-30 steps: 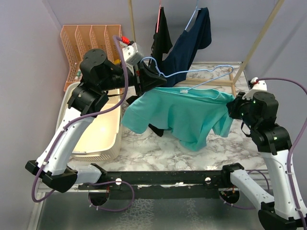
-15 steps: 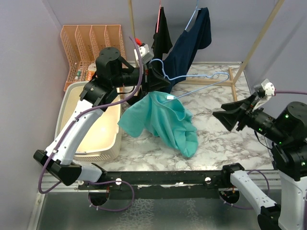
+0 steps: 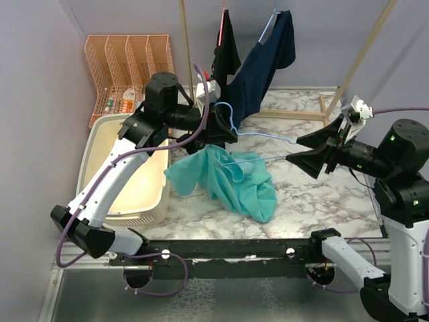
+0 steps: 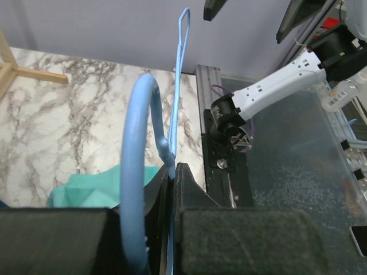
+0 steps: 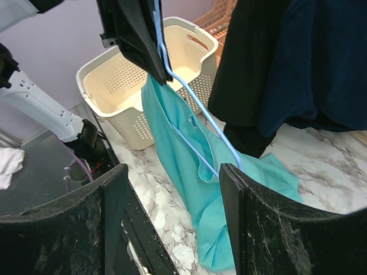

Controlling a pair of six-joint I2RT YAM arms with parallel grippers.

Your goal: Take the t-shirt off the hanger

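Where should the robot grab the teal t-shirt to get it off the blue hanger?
Probably the bunched cloth of the teal t-shirt just under the blue hanger, coming from the right with the open right gripper. The left gripper pinches the hanger's neck, and the hanger's bare arm points right, so the shirt could slide off that way.

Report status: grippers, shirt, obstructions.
Left gripper shut on light blue wire hanger at hook. Right gripper open, empty. Teal t-shirt caught on one hanger arm, slumped onto marble table. Navy garment hangs close behind.
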